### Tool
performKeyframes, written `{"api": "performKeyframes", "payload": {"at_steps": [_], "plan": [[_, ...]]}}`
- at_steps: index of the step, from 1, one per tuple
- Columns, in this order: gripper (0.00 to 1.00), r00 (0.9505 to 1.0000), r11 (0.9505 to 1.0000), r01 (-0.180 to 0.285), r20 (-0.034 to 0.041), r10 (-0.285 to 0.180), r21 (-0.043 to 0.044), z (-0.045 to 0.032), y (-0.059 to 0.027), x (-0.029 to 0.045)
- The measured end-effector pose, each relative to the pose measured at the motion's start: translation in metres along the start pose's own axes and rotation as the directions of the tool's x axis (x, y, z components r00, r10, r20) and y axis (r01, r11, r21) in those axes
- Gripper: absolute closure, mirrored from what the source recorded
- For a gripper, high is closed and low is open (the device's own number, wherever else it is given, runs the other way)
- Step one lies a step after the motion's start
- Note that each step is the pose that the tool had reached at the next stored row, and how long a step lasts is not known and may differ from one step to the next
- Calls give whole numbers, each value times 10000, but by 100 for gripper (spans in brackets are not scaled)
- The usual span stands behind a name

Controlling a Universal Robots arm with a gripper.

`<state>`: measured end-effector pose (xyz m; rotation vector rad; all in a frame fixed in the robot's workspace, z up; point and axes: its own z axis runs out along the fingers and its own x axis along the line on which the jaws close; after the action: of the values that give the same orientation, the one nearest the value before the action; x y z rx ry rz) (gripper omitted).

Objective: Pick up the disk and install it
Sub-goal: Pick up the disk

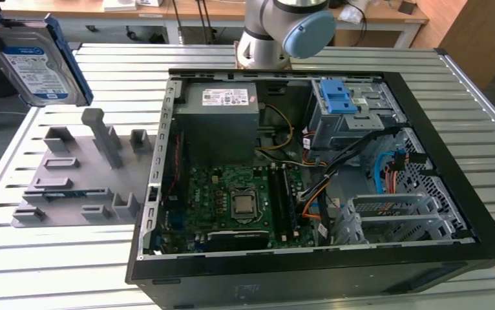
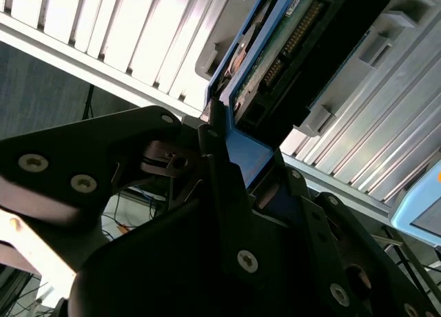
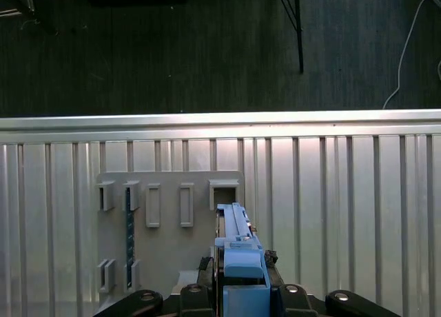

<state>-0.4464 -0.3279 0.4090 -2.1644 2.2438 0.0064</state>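
- Matte black gripper (image 2: 231, 148) links with bright screw heads sit closest in the second wrist view. The jaws are pinched narrow on the blue carrier frame (image 2: 251, 158) at one end of the disk (image 2: 275, 48).
- Exterior view: the disk (image 1: 33, 64) hangs in the air at that view's far left, label side showing. It is above the grey holder tray (image 1: 75, 174) and well apart from the open computer case (image 1: 316, 278).
- First wrist view: the disk (image 3: 234, 227) is seen edge-on, a thin slab reaching out beyond my gripper (image 3: 244, 289) over the slatted bench (image 3: 344, 213).
- Materials: the disk has a silver metal shell with a glossy label, and a green circuit board with a connector row underneath. The frame is smooth moulded plastic. The tray is dull grey with upright posts and slots. The bench is ribbed bright metal.
- Risk, my judgement: I hold plastic at one end only, so the disk's long overhang could let it pivot or creep between the jaws, and the frame may flex.
- Risk: a tilted disk could jam at the drive cage (image 1: 351, 116).
- Risk: loose cables (image 1: 342, 161) near the cage could snag a corner.
- Risk: a drop onto the bench would jar the disk.
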Motion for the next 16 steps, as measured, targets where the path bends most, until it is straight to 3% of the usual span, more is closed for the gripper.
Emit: {"api": "performKeyframes", "payload": {"at_steps": [16], "plan": [[64, 10000, 10000, 0, 1, 0, 6, -85, -1, -2]]}}
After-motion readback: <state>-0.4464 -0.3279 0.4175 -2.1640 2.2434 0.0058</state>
